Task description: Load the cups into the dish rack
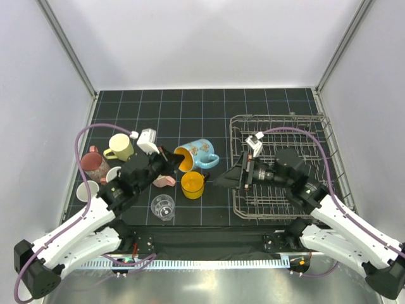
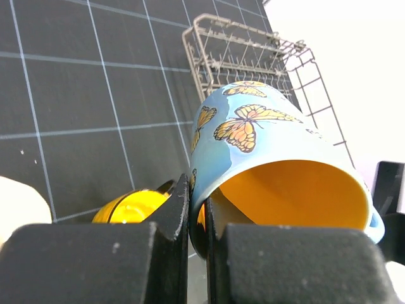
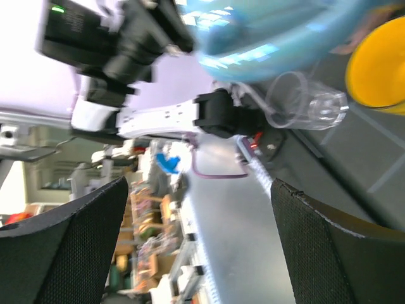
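your left gripper (image 2: pixel 197 212) is clenched: its fingers (image 2: pixel 169 212) pinch the rim of the light blue ceramic mug (image 2: pixel 266 145) printed with orange butterflies, one finger inside the orange mouth and one outside. the mug is tipped over, its mouth toward your wrist and its base pointing off toward the grey wire dish rack (image 2: pixel 243 50). you can't tell whether it touches the mat. it is left of the rack, outside it.

just beside the pinch, the orange-yellow mug (image 1: pixel 192 185) stands upright on the black gridded mat (image 1: pixel 190 107), with the clear glass tumbler (image 1: pixel 162 207) near it, toward your bases. a pink mug (image 1: pixel 166 181) shows partly beside your left arm. the pale yellow mug (image 1: pixel 120 147) and the maroon mug (image 1: pixel 95 166) stand farther left.

your right gripper (image 1: pixel 219 180) is released, jaws spread wide with nothing between them, at the rack's left edge and pointing toward the cups.
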`<state>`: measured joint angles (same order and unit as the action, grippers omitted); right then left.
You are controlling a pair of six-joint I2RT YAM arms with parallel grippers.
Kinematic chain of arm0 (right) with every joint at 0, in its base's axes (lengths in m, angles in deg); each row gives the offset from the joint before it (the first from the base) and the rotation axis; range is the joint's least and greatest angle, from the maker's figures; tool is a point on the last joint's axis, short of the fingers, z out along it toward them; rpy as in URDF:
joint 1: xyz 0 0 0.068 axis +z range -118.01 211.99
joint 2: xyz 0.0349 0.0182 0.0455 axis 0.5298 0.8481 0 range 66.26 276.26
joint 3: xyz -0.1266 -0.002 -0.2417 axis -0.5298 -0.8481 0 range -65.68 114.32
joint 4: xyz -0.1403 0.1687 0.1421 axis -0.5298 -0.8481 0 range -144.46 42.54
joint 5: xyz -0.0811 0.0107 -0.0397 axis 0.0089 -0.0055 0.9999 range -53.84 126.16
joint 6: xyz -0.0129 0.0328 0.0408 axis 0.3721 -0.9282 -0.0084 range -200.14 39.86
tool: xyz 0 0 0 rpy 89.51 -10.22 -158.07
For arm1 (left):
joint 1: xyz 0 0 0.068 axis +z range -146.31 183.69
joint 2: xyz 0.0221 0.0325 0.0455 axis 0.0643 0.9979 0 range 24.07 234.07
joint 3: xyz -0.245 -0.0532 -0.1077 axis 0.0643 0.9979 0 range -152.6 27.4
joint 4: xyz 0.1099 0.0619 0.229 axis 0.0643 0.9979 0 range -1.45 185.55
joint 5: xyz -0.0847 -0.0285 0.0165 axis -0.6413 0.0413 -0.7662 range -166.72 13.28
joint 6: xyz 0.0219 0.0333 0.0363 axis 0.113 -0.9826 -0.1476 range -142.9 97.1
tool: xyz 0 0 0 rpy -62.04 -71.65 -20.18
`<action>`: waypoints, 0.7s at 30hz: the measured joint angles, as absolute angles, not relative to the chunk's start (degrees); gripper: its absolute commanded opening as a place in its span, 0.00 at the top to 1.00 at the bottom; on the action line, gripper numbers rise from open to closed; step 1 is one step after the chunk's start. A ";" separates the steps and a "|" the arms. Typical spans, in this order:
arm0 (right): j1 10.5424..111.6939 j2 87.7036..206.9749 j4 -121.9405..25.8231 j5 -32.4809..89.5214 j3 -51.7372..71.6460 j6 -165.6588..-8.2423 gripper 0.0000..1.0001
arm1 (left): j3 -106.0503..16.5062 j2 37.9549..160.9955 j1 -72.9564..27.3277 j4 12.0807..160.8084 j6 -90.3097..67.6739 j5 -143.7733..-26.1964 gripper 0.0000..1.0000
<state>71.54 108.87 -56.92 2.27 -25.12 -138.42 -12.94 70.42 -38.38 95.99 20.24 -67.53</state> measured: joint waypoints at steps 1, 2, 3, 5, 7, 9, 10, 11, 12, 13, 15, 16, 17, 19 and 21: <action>73.60 109.90 -55.04 3.26 -25.12 -140.45 0.07 | -9.99 69.21 -38.64 93.56 20.39 -67.51 1.00; 75.10 110.77 -53.40 4.00 -25.17 -142.20 0.07 | -8.09 68.38 -38.82 92.03 20.46 -67.51 1.00; 76.20 111.29 -52.11 4.63 -25.23 -143.53 0.07 | -6.23 67.40 -38.99 90.77 20.48 -67.53 1.00; 79.08 111.95 -49.05 6.86 -25.65 -146.68 0.07 | -4.35 65.83 -39.27 89.37 20.28 -67.84 1.00; 81.05 112.17 -47.28 9.07 -25.85 -148.89 0.08 | -3.74 64.49 -39.38 87.38 20.04 -68.89 1.00; 82.62 112.69 -45.64 11.04 -25.85 -150.77 0.09 | -3.74 63.16 -39.43 84.87 19.97 -69.94 1.00; 83.02 112.93 -45.07 11.58 -25.85 -151.29 0.09 | -3.72 62.18 -39.43 83.23 19.97 -70.57 1.00; 83.45 113.31 -44.57 12.24 -25.85 -151.99 0.10 | -3.54 61.32 -39.43 81.96 20.00 -70.99 1.00; 83.76 113.72 -44.20 12.94 -25.85 -152.62 0.10 | -3.13 60.12 -39.43 80.30 20.06 -71.53 1.00; 84.04 114.07 -43.98 13.53 -25.85 -153.24 0.11 | -2.65 58.90 -39.43 78.81 20.11 -72.17 1.00; 84.35 114.38 -43.58 14.80 -25.85 -154.24 0.12 | -1.64 56.67 -39.43 76.49 20.15 -73.30 1.00; 84.44 114.35 -43.32 15.45 -25.85 -154.68 0.13 | -1.14 55.77 -39.43 75.40 20.15 -73.96 1.00; 84.55 114.33 -42.97 15.56 -25.85 -154.96 0.13 | -0.83 55.23 -39.43 74.81 20.15 -74.37 1.00; 85.16 114.07 -42.08 16.35 -25.85 -155.92 0.15 | -0.22 54.44 -39.36 73.74 19.97 -75.49 1.00; 85.70 113.87 -41.11 16.63 -25.82 -156.78 0.16 | 0.02 54.20 -39.36 73.37 19.69 -76.69 1.00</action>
